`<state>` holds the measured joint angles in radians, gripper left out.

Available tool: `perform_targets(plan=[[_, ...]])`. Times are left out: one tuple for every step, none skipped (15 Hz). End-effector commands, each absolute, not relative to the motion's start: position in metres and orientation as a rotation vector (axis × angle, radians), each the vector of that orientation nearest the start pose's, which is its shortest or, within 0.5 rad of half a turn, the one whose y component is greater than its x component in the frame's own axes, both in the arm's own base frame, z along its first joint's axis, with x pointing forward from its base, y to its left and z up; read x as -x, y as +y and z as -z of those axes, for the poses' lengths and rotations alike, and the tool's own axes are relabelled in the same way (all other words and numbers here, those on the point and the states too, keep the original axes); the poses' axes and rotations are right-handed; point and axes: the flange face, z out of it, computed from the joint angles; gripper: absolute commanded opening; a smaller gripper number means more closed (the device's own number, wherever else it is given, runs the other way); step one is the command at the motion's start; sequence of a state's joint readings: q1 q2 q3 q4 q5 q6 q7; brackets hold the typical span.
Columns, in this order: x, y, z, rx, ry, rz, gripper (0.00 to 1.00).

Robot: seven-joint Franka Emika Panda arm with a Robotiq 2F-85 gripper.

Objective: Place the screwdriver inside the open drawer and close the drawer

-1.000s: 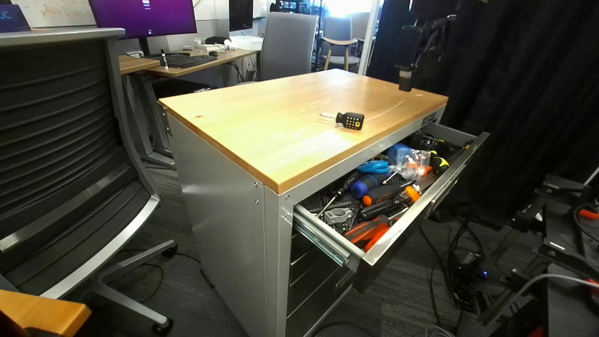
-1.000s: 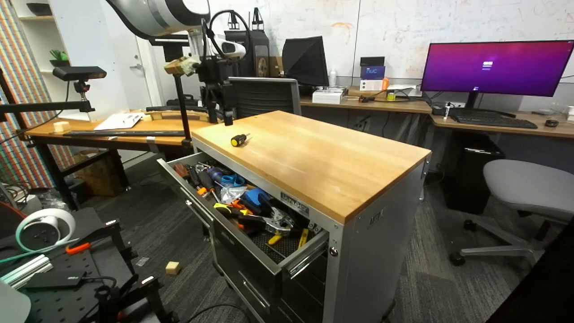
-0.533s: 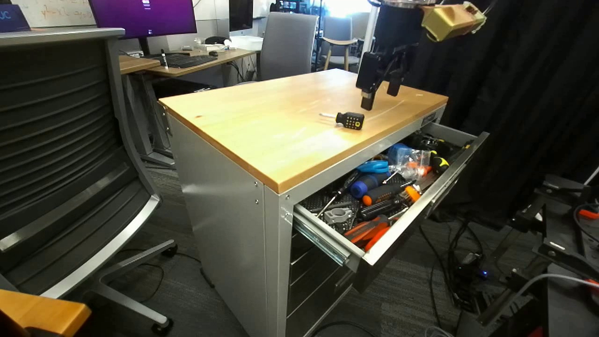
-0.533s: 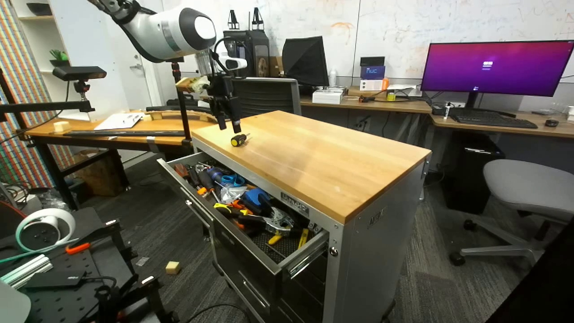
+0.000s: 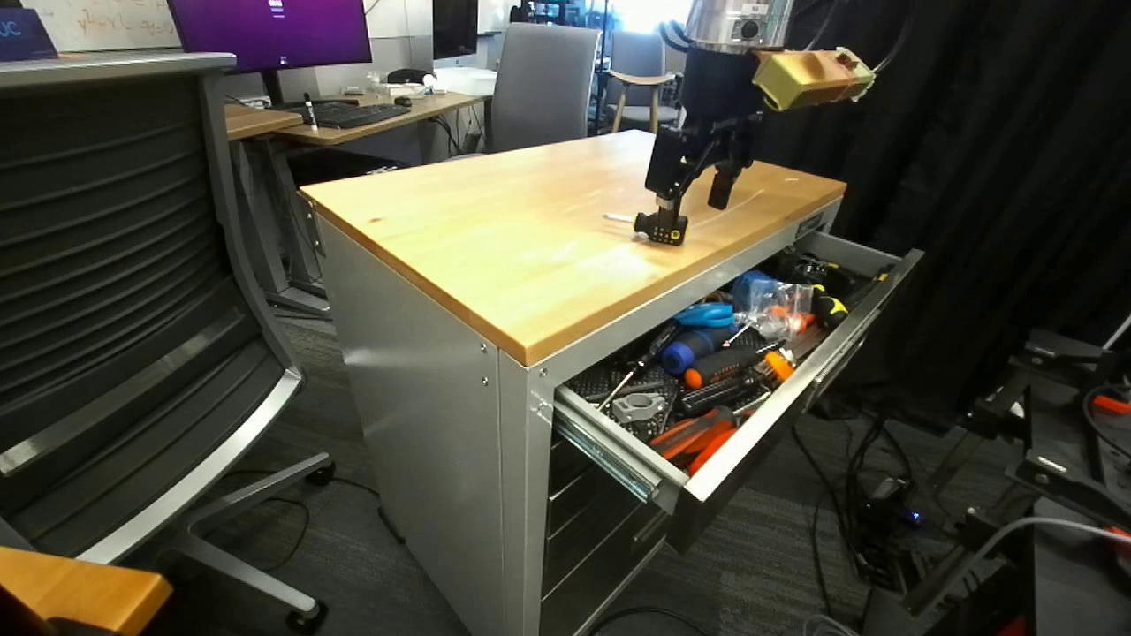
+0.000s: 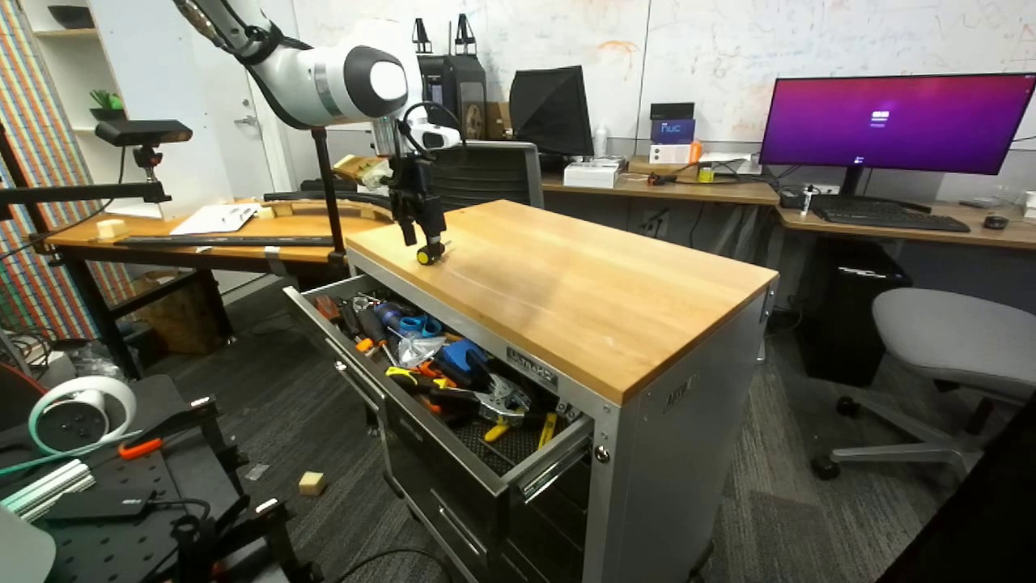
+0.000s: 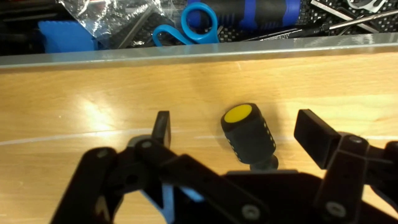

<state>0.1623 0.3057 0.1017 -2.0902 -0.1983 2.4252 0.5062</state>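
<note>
The stubby black screwdriver (image 5: pixel 676 235) with a yellow end lies on the wooden benchtop near its front edge. It also shows in an exterior view (image 6: pixel 423 257). In the wrist view its handle (image 7: pixel 250 137) lies between the two fingers, with a gap on each side; the gripper body hides its shaft. My gripper (image 7: pixel 236 127) is open, and its fingertips are low over the benchtop, around the handle. In both exterior views the gripper (image 5: pixel 695 205) (image 6: pixel 422 241) points down at the screwdriver, one finger overlapping it. The grey top drawer (image 5: pixel 804 375) (image 6: pixel 544 457) is pulled open.
The drawer holds many tools: blue scissors (image 7: pixel 199 23), a blue and black handle (image 5: pixel 685 353), orange-handled tools (image 5: pixel 694 435) and a clear plastic bag (image 5: pixel 778 300). The grey cabinet edge (image 7: pixel 199 53) runs between benchtop and drawer. An office chair (image 5: pixel 132 309) stands beside the bench.
My gripper has moved in over the benchtop and down until its fingers stand around the screwdriver. The screwdriver and the drawer have not moved.
</note>
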Motion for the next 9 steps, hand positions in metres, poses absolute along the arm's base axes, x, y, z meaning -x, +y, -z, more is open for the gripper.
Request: perform_targets(plan=[[-0.568,0.148,-0.283,3.185,0.151,0.145,1.00],[-0.564,0.146,-0.283,3.189,0.151,0.158,0.75],[-0.560,0.145,-0.283,3.191,0.147,0.167,0.74],[-0.556,0.143,-0.283,3.189,0.143,0.174,0.65],[-0.552,0.142,-0.282,3.184,0.142,0.188,0.58],[-0.548,0.142,-0.280,3.182,0.147,0.198,0.49],[-0.544,0.141,-0.277,3.182,0.140,0.212,0.86],[-0.539,0.139,-0.274,3.181,0.135,0.210,0.88],[-0.534,0.138,-0.271,3.178,0.134,0.220,0.88]])
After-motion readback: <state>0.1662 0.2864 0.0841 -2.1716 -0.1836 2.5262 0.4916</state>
